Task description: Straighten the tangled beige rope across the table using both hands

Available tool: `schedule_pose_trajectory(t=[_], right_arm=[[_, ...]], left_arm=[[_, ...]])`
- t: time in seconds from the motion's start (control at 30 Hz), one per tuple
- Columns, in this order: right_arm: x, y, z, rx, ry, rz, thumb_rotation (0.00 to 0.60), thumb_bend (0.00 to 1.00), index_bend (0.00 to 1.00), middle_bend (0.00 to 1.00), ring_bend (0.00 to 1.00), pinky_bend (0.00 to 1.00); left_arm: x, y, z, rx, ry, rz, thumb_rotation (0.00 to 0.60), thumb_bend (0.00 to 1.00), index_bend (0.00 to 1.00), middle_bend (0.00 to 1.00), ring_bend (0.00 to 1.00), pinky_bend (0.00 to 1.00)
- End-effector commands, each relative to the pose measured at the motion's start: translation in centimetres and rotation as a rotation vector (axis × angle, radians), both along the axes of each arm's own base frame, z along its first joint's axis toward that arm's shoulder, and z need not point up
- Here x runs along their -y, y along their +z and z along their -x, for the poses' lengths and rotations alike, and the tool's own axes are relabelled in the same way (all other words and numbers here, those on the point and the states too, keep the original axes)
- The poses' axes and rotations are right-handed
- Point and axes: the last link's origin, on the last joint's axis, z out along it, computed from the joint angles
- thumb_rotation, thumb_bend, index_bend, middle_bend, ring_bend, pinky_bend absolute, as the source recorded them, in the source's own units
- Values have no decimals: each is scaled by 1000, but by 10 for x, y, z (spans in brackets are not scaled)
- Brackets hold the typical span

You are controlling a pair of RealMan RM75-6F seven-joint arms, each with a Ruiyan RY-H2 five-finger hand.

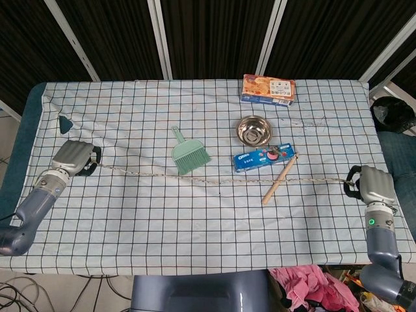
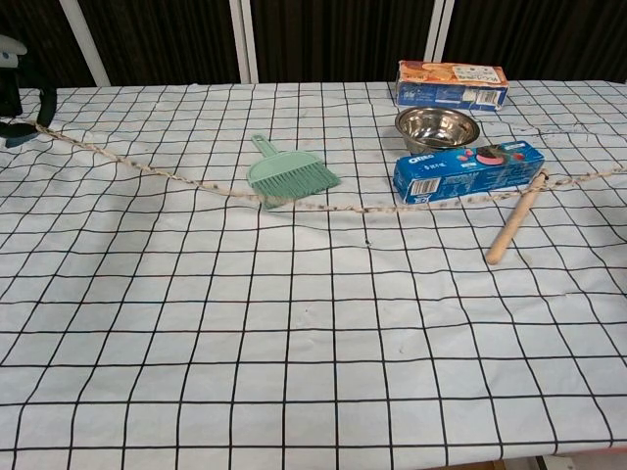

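While the head view covers both ends, the beige rope (image 1: 221, 178) runs nearly straight across the checked tablecloth (image 1: 195, 234), no loops or knot visible, from the left hand (image 1: 73, 159) near the left edge to the right hand (image 1: 372, 184) at the right edge. Left hand fingers are curled around the rope's left end; right hand is clenched on the right end, fingers wrapped under. Chest view barely catches the left hand (image 2: 14, 88) as a dark sliver at the top-left corner and does not show the right hand at all; the rope just exits the frame on the right. Chest view is better for rope contact: the line sags slightly mid-table, passes along the bristle edge of the green dustpan brush (image 2: 290, 174), runs just in front of the blue Oreo box (image 2: 468, 169) and crosses over the upper end of the wooden stick (image 2: 515, 217). Whether it touches the brush bristles or lies just beside them, I cannot tell. Behind the blue box sits the steel bowl (image 1: 253, 130), and further back the orange cracker box (image 1: 268, 89). Head view alone fully shows a small dark green triangular piece (image 1: 65, 123) near the far left edge.
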Motion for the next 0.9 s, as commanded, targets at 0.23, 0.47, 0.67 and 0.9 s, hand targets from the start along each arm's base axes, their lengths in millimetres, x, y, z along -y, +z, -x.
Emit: schedule_pose_trajectory(t=[0.23, 0.47, 0.67, 0.9], right_arm=[[4, 0, 27, -12, -57, 15, 600, 458, 629, 1000, 1000, 1000], [4, -9, 40, -12, -87, -16, 600, 457, 629, 1000, 1000, 1000], [4, -25, 52, -12, -104, -57, 600, 458, 629, 1000, 1000, 1000], [6, -39, 58, -12, -107, -72, 600, 458, 629, 1000, 1000, 1000]], left_arm=[[3, -11, 33, -10, 64, 14, 600, 495, 598, 1000, 913, 808], [9, -23, 40, 6, 71, 35, 600, 483, 590, 1000, 913, 808], [13, -34, 49, 4, 85, 60, 600, 483, 588, 1000, 913, 808], [16, -47, 55, -1, 88, 85, 600, 483, 587, 1000, 913, 808]])
